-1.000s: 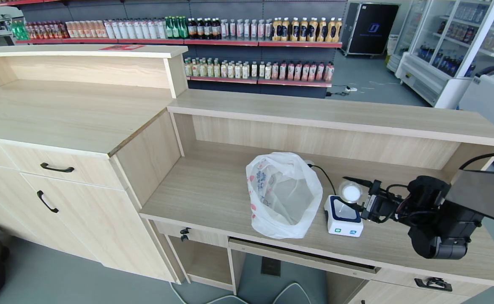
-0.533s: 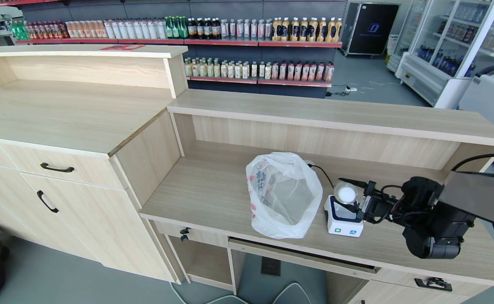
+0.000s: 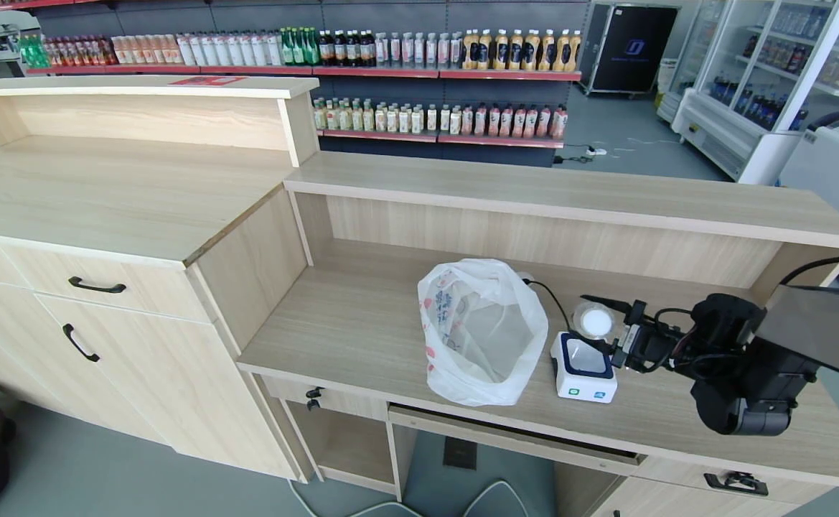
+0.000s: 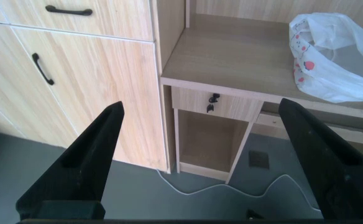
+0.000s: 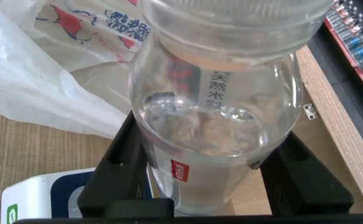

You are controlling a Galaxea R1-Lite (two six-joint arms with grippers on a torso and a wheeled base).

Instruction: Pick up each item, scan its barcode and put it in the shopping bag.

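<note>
My right gripper is shut on a clear water bottle, held just above the far edge of the white and blue barcode scanner. In the right wrist view the bottle sits between the black fingers, with the scanner below and the bag beside it. The white plastic shopping bag stands open on the counter, just left of the scanner. My left gripper hangs open and holds nothing, high in front of the counter, with the bag far off.
The wooden counter has free surface left of the bag. A raised ledge runs along the back. A black cable leads from the scanner behind the bag. Drawers and an open cubby lie under the counter.
The right gripper dipped left with the bottle over the scanner, then drew back up and slightly right. The bag and scanner have not moved.
</note>
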